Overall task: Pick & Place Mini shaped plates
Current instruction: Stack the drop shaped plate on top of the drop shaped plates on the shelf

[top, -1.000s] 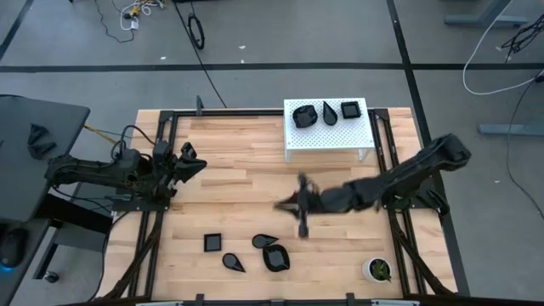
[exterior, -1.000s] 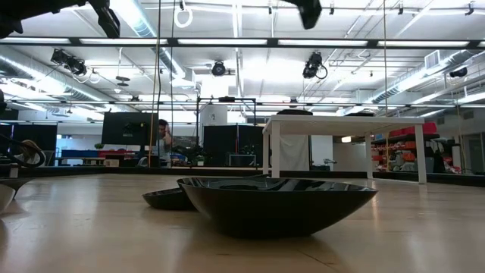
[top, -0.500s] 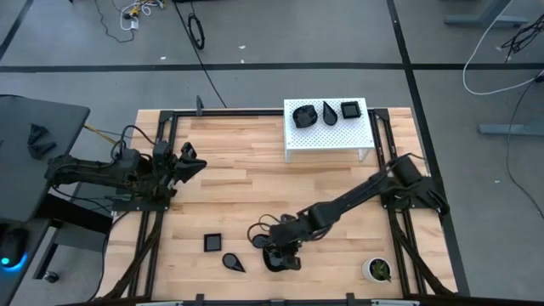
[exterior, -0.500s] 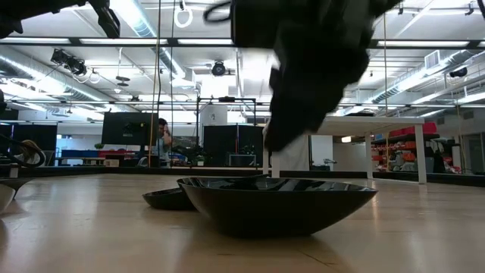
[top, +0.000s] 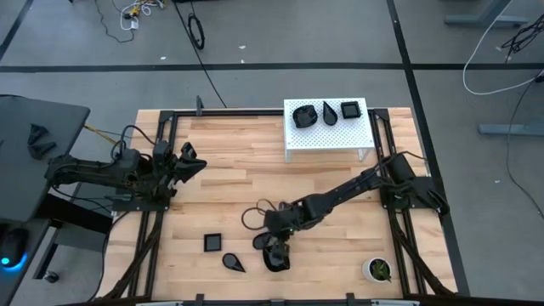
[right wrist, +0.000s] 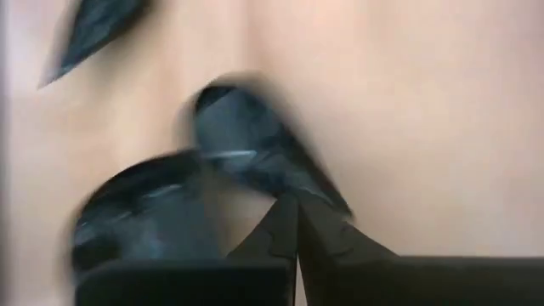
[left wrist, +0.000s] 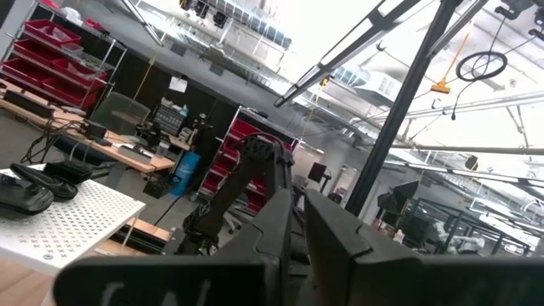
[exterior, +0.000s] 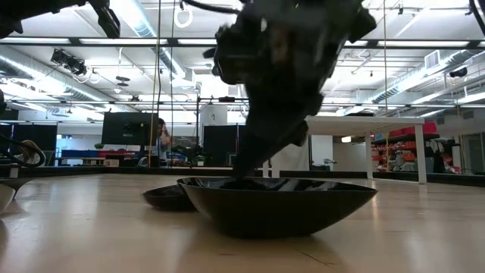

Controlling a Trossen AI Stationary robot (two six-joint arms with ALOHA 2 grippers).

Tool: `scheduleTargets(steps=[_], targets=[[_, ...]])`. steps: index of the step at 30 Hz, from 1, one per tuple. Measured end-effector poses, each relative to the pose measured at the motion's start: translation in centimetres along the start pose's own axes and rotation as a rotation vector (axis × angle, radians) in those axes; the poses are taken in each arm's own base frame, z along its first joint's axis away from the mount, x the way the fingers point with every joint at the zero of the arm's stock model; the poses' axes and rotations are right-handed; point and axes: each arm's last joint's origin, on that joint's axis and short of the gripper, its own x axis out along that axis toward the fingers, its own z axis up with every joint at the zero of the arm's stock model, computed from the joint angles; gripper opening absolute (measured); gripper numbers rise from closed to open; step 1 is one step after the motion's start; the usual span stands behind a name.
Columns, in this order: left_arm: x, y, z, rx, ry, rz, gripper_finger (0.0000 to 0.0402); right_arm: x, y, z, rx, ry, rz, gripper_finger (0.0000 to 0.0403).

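Four mini shaped plates lie on the wooden table (top: 229,183) around the right gripper (top: 278,247), which hangs low over the front group. Directly beneath it sits a rounded dish (top: 276,258); a teardrop dish (top: 262,241) lies just beside its fingertips, another teardrop dish (top: 233,262) lies a little farther off on the same side, and a square dish (top: 212,243) sits beyond that. Three more plates rest on the white perforated stand (top: 327,134), well apart from the gripper at the far edge.

Seen from the right wrist, the fingers (right wrist: 336,242) meet at their tips with nothing between them, so the gripper looks closed and empty just above the dark dishes (right wrist: 255,153). From table height the rounded bowl (exterior: 276,203) shows a thin rim and a smooth, mirror-like black glaze.

Each dish is probably light and rigid, and the gloss suggests a slippery surface that could chip if knocked. The sensible hold is the rim: one finger inside, one outside, pinching the wall. On the teardrops, the wider end should give more to grip than the point.

The left gripper (top: 189,159) waits well apart at the table's left side, fingers nearly closed and empty.
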Motion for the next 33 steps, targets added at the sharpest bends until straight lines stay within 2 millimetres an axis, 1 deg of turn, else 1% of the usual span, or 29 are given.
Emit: scheduleTargets(steps=[5, 7, 9, 11, 13, 15, 17, 23, 26, 29, 31, 33], targets=[[0.0, 0.0, 0.0, 0.0, -0.001, 0.0, 0.0042, -0.2, -1.6, 1.0, 0.049, -0.157, -0.249, 0.0004], [0.0, 0.0, 0.0, 0.0, 0.0, 0.0, 0.0042, -0.3, -1.9, 1.3, 0.048, -0.197, -0.295, 0.0004], [0.0, 0.0, 0.0, 0.0, -0.001, 0.0, 0.0042, -0.5, -1.8, 1.4, 0.045, -0.208, -0.285, 0.0004], [0.0, 0.0, 0.0, 0.0, 0.0, 0.0, 0.0042, -0.6, -1.4, 1.5, 0.057, -0.195, -0.224, 0.0004], [0.0, 0.0, 0.0, 0.0, -0.001, 0.0, 0.0042, -0.6, -1.2, 1.4, 0.112, -0.162, -0.154, 0.0006], [0.0, 0.0, 0.0, 0.0, 0.0, 0.0, 0.0042, -0.6, -1.1, 1.3, 0.164, -0.122, -0.1, 0.0019], [0.0, 0.0, 0.0, 0.0, -0.001, 0.0, 0.0042, -0.6, -1.0, 1.2, 0.183, -0.103, -0.074, 0.0043], [0.0, 0.0, 0.0, 0.0, -0.001, 0.0, 0.0042, -0.3, -0.6, 0.9, 0.232, -0.108, -0.068, 0.0143], [0.0, 0.0, 0.0, 0.0, -0.001, 0.0, 0.0042, 0.4, -0.6, 0.6, 0.243, -0.101, -0.072, 0.0171], [0.0, 0.0, 0.0, 0.0, 0.0, 0.0, 0.0042, 0.9, -0.8, 0.5, 0.244, -0.104, -0.071, 0.0174], [0.0, 0.0, 0.0, 0.0, 0.0, 0.0, 0.0042, 1.2, -0.6, 0.8, 0.244, -0.13, -0.05, 0.0165], [0.0, 0.0, 0.0, 0.0, 0.0, 0.001, 0.0042, 1.2, -0.7, 0.7, 0.243, -0.12, -0.059, 0.0151]])
